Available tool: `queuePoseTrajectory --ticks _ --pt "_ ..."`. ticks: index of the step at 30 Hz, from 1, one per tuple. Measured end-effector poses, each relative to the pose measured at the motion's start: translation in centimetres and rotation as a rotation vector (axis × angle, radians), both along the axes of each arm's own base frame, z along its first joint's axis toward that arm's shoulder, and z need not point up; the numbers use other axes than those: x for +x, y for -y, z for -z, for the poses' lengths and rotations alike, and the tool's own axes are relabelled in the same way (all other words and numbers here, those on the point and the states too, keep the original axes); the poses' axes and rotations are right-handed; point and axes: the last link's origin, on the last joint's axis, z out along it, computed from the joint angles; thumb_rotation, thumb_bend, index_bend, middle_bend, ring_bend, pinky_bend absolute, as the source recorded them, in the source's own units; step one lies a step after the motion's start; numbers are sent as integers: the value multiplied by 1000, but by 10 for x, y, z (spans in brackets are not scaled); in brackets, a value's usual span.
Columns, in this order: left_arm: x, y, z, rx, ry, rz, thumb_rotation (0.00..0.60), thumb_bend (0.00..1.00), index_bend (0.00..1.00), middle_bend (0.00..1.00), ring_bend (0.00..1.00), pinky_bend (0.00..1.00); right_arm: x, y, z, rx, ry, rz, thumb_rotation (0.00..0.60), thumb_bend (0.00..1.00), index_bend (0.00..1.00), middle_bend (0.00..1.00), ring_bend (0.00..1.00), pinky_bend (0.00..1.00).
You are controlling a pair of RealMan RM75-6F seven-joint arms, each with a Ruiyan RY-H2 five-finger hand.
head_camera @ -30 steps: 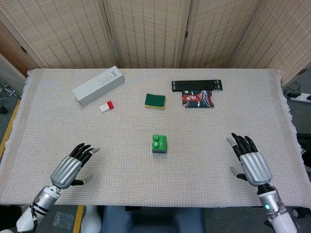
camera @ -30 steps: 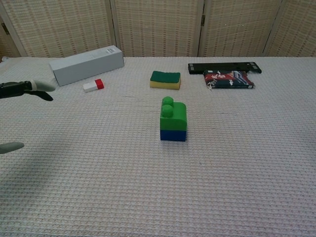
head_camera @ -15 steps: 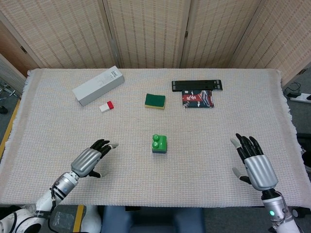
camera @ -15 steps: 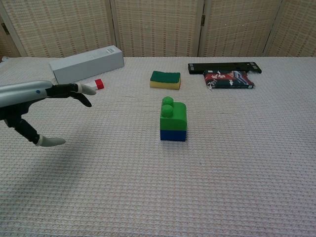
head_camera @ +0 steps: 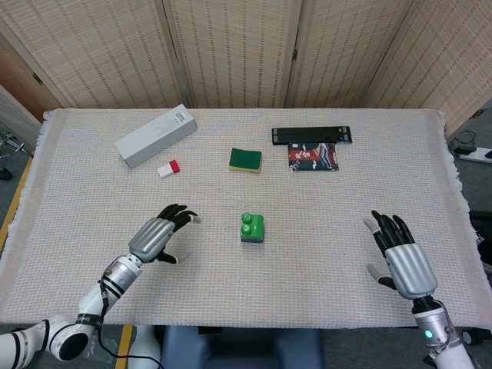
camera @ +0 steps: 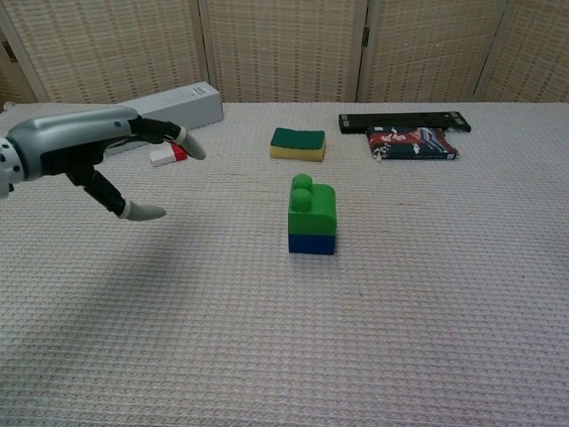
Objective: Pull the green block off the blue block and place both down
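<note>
One green block (head_camera: 252, 224), one blue block (camera: 311, 244), one sponge (head_camera: 245, 160), two hands (head_camera: 157, 236) (head_camera: 403, 261).

The flat dark blue block (head_camera: 251, 238) is mostly hidden under the green studded block (head_camera: 252, 224) in the head view. The chest view's left edge cuts off the silver left hand (camera: 84, 147) at the wrist.

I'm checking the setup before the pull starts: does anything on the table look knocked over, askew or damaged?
Nothing stands out. The green block sits squarely on the blue block, upright. The left hand and right hand hold nothing. The white box lies at an angle, undamaged.
</note>
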Motion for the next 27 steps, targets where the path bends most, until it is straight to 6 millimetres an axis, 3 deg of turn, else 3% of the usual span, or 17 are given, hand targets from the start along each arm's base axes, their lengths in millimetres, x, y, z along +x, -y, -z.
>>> queuePoseTrajectory --ticks 8,17,22,27 --pt "10 -15 10 22 -34 1 600 316 237 193 76 0 -2 4 2 8 -6 14 600 322 0 0 0 0" --pt "31 -25 25 39 -41 25 600 310 86 210 57 0 -4 9 6 12 -21 34 600 323 0 0 0 0" --pt "41 -28 36 15 -61 27 600 308 96 218 53 0 -4 11 8 17 -21 40 600 322 0 0 0 0" --pt "57 -32 52 2 -77 27 600 309 201 235 55 0 -5 12 6 15 -13 44 600 323 0 0 0 0"
